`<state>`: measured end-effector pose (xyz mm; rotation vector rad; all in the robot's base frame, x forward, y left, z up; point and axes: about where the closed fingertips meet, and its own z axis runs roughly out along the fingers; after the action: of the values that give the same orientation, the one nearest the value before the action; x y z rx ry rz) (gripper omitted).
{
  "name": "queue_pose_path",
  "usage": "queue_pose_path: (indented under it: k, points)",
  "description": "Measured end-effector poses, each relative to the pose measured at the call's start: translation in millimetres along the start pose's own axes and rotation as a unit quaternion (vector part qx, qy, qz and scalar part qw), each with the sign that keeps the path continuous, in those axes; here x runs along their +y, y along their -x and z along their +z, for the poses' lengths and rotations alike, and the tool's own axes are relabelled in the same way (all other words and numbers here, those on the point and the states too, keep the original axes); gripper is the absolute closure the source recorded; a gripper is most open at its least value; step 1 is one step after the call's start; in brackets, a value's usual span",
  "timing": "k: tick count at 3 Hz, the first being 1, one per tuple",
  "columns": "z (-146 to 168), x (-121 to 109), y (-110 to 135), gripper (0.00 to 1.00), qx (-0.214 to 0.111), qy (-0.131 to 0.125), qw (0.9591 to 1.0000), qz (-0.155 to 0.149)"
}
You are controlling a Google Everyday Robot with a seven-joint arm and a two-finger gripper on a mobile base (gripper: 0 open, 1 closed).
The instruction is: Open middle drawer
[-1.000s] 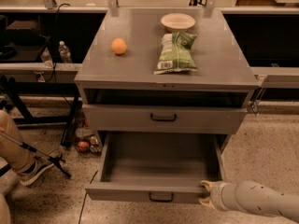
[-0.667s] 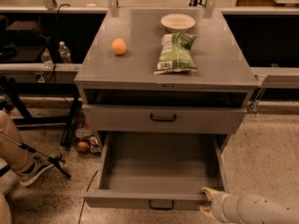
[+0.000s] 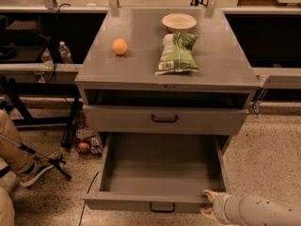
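The middle drawer [image 3: 162,168] is pulled far out of the grey cabinet [image 3: 141,62] and shows a deep, plain, empty grey tray. Its front panel carries a small black handle [image 3: 162,207] near the bottom edge of the camera view. My gripper [image 3: 209,203], on a pale arm coming in from the lower right, sits at the right end of the drawer's front panel, touching or nearly touching it. The drawer above [image 3: 164,118] is closed, with a dark gap over it.
On the cabinet top lie an orange [image 3: 119,46], a green chip bag [image 3: 177,53] and a white bowl [image 3: 178,20]. A person's leg and shoe [image 3: 33,169] are at the left. Water bottles [image 3: 65,53] stand on a shelf, and small items [image 3: 83,147] lie on the floor.
The middle drawer has slid a little further out toward the camera, and my gripper has moved with its front corner. The objects on top have not moved.
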<state>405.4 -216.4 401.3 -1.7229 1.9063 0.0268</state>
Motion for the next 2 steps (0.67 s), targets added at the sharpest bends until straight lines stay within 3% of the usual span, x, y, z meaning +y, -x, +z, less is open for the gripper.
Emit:
queue_pose_path:
  k: [2]
  points:
    - [-3.4, -3.1, 1.8, 0.13, -0.004, 0.002, 1.0, -0.002]
